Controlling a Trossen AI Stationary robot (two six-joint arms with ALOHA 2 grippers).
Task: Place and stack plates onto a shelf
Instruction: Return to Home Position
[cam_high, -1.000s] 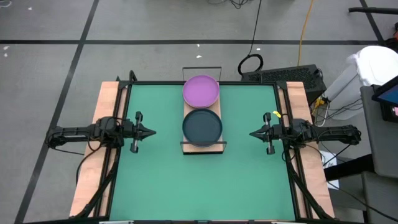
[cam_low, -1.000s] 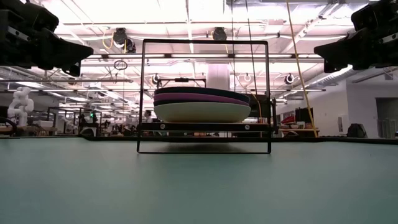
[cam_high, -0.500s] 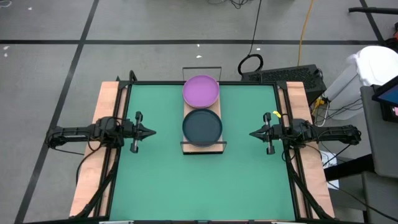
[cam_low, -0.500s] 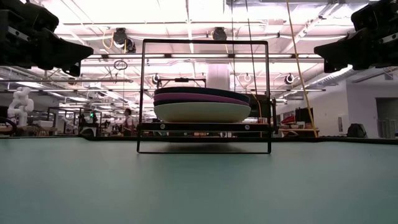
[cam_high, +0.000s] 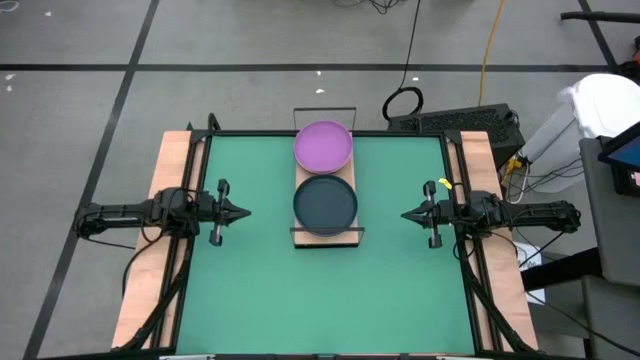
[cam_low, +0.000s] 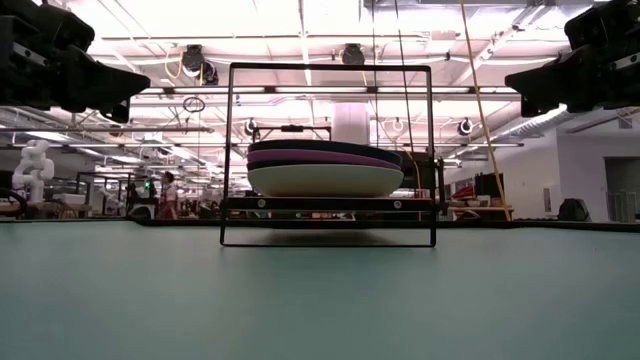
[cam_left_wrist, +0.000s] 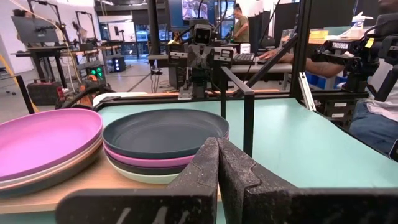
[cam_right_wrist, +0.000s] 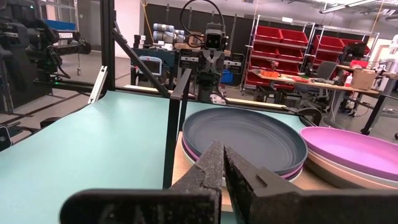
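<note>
Two stacks of plates rest on the shelf (cam_high: 327, 234), a light wood board with black wire ends standing mid-table. The near stack is topped by a dark grey plate (cam_high: 325, 203), with a purple plate (cam_left_wrist: 158, 160) and a pale one (cam_low: 325, 180) under it. The far stack is topped by a purple plate (cam_high: 322, 146). My left gripper (cam_high: 246, 212) is shut, level at the table's left edge, pointing at the shelf. My right gripper (cam_high: 405, 215) is shut, level at the right edge, facing it. Neither holds anything.
Wooden side rails (cam_high: 150, 255) flank the green table top (cam_high: 260, 290). Green surface lies between each gripper and the shelf and along the near side. A white object stands beyond the right rail, and a computer case lies behind the far edge.
</note>
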